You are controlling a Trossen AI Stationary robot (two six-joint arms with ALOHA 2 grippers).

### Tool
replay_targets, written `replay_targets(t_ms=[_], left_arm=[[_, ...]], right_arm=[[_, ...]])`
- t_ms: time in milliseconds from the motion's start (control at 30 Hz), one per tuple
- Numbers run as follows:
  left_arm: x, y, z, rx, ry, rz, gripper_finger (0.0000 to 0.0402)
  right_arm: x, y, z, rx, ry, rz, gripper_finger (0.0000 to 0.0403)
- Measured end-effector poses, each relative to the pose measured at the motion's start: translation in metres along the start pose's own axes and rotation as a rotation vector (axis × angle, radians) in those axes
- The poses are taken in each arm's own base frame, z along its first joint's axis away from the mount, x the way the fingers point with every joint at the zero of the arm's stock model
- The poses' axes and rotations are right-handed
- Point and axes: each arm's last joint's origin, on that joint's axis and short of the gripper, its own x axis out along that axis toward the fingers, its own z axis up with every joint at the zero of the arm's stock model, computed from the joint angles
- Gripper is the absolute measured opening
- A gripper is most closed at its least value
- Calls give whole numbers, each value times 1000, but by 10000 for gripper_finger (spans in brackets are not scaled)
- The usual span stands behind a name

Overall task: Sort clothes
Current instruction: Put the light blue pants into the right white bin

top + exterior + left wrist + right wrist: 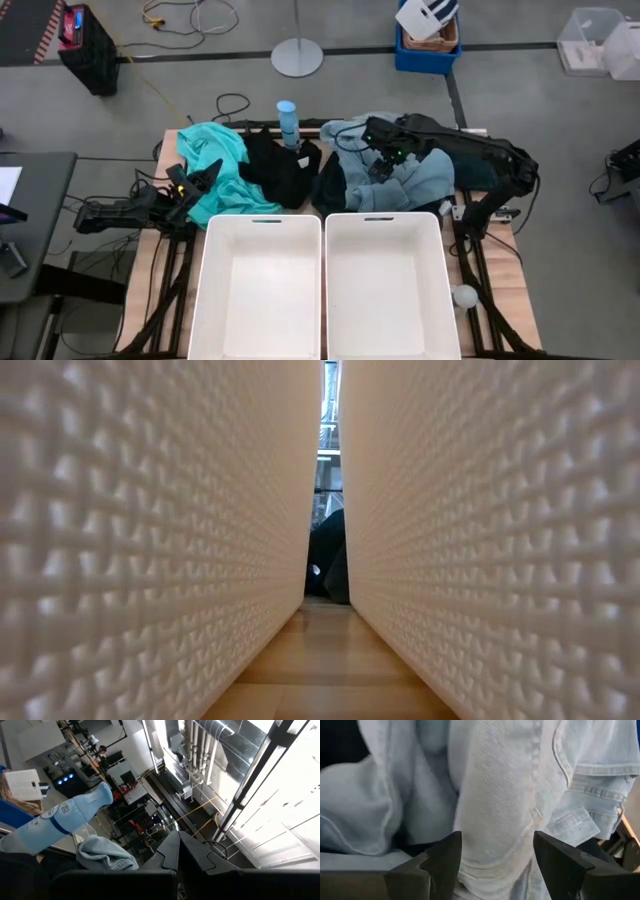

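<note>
Two white bins, the left bin (257,290) and the right bin (392,290), sit side by side on the near half of the wooden tabletop (505,290), and the low view looks down the narrow gap between their textured walls. Behind them the clothes lie heaped across the far half: a turquoise garment (222,182) on the left, a black garment (283,170) in the middle, and a pale grey-blue garment (415,180) on the right (with darker cloth at its near edge). The right end effector (495,855) hangs over the grey-blue garment with its fingers spread wide, a ridge of pale ribbed cloth between them; whether they touch it I cannot tell. The left end effector (205,178) rests at the turquoise garment's left edge, fingers pressed together and holding nothing. A slim blue bottle (288,122) stands upright at the far edge, just behind the black garment.
</note>
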Motion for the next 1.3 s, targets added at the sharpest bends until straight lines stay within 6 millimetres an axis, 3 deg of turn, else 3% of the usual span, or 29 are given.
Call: replay_targets(t_ms=[300,567,1033,1167,1300], left_arm=[[0,0,0,-19,0,-1,0],[0,0,0,-14,5,-5,0],[0,1,-1,-2,15,4,0],[0,1,-2,0,18,6,0],[0,1,-2,-1,18,6,0]], right_arm=[[-2,10,-9,45,32,-6,265],[7,0,-25,98,6,-17,266],[41,12,-37,66,9,10,264],[45,13,-38,69,6,13,244],[48,14,-38,73,-3,20,194]])
